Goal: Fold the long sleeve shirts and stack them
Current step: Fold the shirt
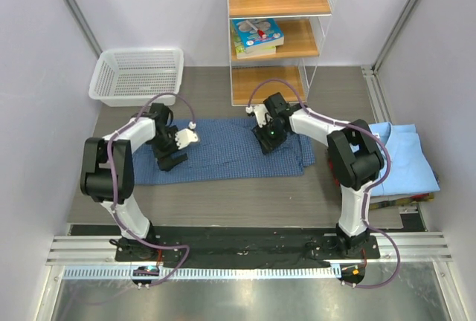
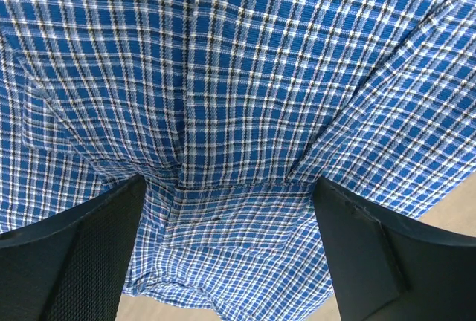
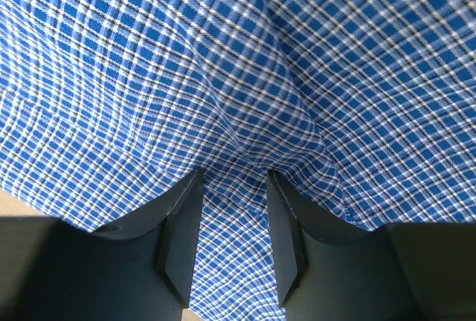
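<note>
Wooden table (image 1: pixel 223 196), seen from above, arm bases at the near edge. Dark blue checked shirt (image 1: pixel 223 154) laid across mid-table as a long flat band, part-folded, rumpled at its right end. Plain light blue shirt (image 1: pixel 405 159) lying folded at the table's right edge, well apart from the checked one and partly beneath the right arm's elbow. White mesh basket (image 1: pixel 137 76) at the far left corner, apart from both shirts.

Left gripper (image 1: pixel 175 150) poised over the band's left third, jaws spread wide, nothing held. In its wrist view, flat cloth between the fingers (image 2: pixel 82 261), with a stitched seam (image 2: pixel 182 76) running up the middle.

Right gripper (image 1: pixel 268 139) right of the band's centre, jaws roughly half closed astride a raised ridge (image 3: pixel 238 120) of checked cloth. Creases converging on the gap; whether pinched or merely straddled, impossible to tell.

Handling, as judged: light, thin and limp woven fabric, with no stiffness beyond seams, collar and doubled edges. Not fragile. Likely to sag between two holds and to drag the lower layers across the tabletop.

Best taken at a doubled edge or corner, all layers pinched together, one hold toward each end so that the fold travels level. Main hazard: only the top layer caught, and the fold opening in transit.
</note>
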You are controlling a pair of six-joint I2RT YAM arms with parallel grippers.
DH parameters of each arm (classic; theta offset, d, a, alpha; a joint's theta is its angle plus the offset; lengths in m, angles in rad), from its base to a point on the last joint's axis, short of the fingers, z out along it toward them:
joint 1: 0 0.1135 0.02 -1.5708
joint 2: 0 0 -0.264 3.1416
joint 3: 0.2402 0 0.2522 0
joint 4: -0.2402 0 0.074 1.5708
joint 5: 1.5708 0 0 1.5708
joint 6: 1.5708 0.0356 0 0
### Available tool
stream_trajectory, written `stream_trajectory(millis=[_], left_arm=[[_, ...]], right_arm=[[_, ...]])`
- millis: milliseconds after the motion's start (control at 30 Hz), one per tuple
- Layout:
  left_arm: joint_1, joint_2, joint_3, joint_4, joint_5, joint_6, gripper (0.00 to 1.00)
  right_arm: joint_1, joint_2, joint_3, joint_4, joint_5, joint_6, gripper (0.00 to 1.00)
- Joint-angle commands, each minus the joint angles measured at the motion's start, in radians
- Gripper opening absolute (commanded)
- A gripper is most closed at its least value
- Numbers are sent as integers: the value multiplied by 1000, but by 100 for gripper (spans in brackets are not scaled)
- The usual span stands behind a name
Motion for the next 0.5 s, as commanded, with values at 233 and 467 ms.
stream_trajectory(millis=[233, 467], left_arm=[[268, -260, 133, -198, 431, -171, 100], [343, -479, 187, 74, 450, -827, 100]], right_arm=[[18, -225, -87, -114, -243, 33, 53], [40, -183, 155, -69, -329, 90, 59]])
